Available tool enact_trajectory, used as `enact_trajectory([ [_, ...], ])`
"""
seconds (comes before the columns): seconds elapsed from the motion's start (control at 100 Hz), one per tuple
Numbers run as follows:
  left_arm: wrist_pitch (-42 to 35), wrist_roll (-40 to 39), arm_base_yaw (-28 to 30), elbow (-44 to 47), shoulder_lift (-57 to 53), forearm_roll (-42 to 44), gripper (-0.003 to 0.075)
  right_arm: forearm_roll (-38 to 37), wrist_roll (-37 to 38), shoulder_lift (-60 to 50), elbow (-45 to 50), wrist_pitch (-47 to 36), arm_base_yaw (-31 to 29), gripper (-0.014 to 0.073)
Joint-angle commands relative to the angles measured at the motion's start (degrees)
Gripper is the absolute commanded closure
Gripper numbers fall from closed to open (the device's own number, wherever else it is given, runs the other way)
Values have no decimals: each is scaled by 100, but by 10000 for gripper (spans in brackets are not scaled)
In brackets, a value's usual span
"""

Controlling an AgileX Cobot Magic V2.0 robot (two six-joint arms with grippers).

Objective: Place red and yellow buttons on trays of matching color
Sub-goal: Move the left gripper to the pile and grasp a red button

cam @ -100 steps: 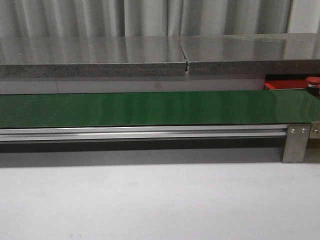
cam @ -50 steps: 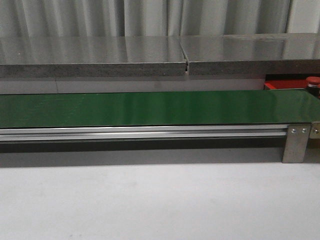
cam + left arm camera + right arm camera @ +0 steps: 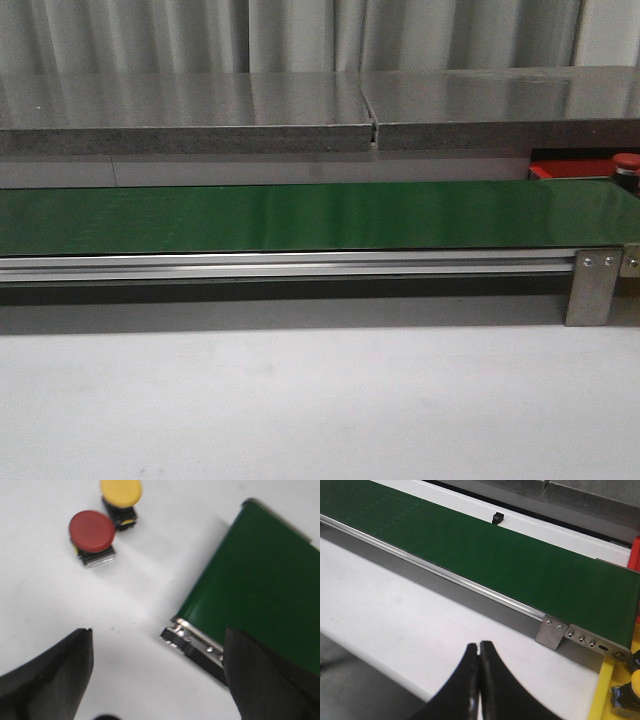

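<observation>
1. The left hand [image 3: 157,675] hangs released, its two dark fingers [image 3: 52,675] spread wide above bare white tabletop [image 3: 40,590]. It grips nothing. The spread reads as readiness to come down over a cap.
2. Beyond those fingers stand a red button [image 3: 92,532] and a yellow button [image 3: 121,492], just beside each other on the tabletop, caps up. They are apart from the end of the green belt [image 3: 260,585], so neither is riding it. The yellow cap is partly cut off at the picture's edge.
3. The right hand [image 3: 479,652] is clenched, fingertips pressed together on nothing, hanging over the near tabletop as if parked.
4. Past it, at the belt's right end, a yellow tray [image 3: 601,690] shows only as an edge strip, with another yellow-capped button [image 3: 634,680] half cut off.
5. In the front view neither hand appears. A red tray [image 3: 572,169] peeks out behind the belt at far right, mostly hidden, with a red cap [image 3: 626,161] on or beside it; which, I cannot tell.
</observation>
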Motion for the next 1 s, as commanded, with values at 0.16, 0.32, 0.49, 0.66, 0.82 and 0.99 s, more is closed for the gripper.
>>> enact_trajectory([
  [0.16, 107, -855, 38, -647, 612, 861, 185, 44, -61, 39, -149, -385, 2, 662],
  [0.32, 141, -866, 38, -1046, 1180, 861, 185, 44, -61, 39, -149, -385, 2, 662],
  [0.49, 141, -866, 38, -1589, 1759, 861, 185, 44, -61, 39, -149, -385, 2, 662],
  [0.66, 119, -866, 38, -2068, 2266, 836, 187, 44, -61, 39, -149, -385, 2, 662],
  [0.82, 119, -866, 38, -2409, 2546, 772, 196, 44, -61, 39, -149, -385, 2, 662],
  [0.99, 16, -866, 18, -2511, 2629, 736, 276, 44, -61, 39, -149, -385, 2, 662],
])
